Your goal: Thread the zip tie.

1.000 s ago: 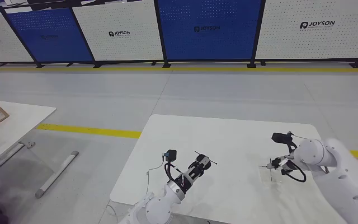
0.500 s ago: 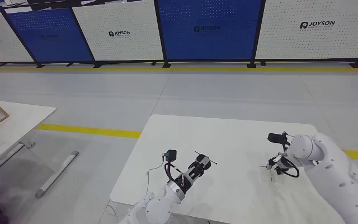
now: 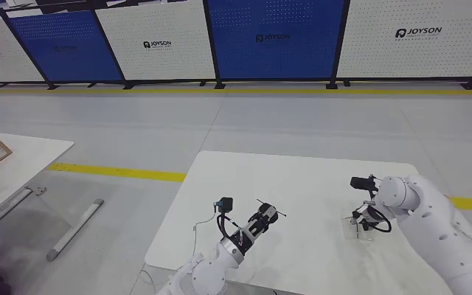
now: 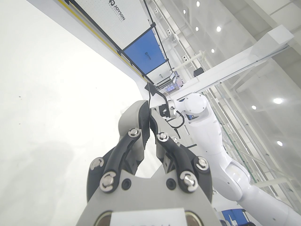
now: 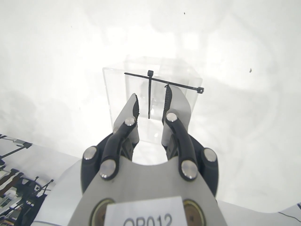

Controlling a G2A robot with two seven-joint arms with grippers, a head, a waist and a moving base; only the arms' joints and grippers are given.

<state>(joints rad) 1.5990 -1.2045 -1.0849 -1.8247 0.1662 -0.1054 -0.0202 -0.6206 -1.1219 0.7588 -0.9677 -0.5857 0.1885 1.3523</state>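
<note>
The left gripper point(image 4: 149, 116), at about 9 o'clock from the middle of the white rectangular table point(image 3: 310, 173), has its fingers pressed together on a thin black zip tie point(image 4: 150, 90). The right gripper point(image 5: 150, 91) hangs at about 3 o'clock, well apart from it. Its fingers are spread above a clear plastic block point(image 5: 117, 88) that carries two crossed black zip ties point(image 5: 178, 85) and sits well in from the table's edges.

The right arm point(image 3: 420, 206) has swung its wrist in closer above the clear block point(image 3: 355, 230). The right gripper point(image 3: 361, 219) has turned slightly with it, over the block.
</note>
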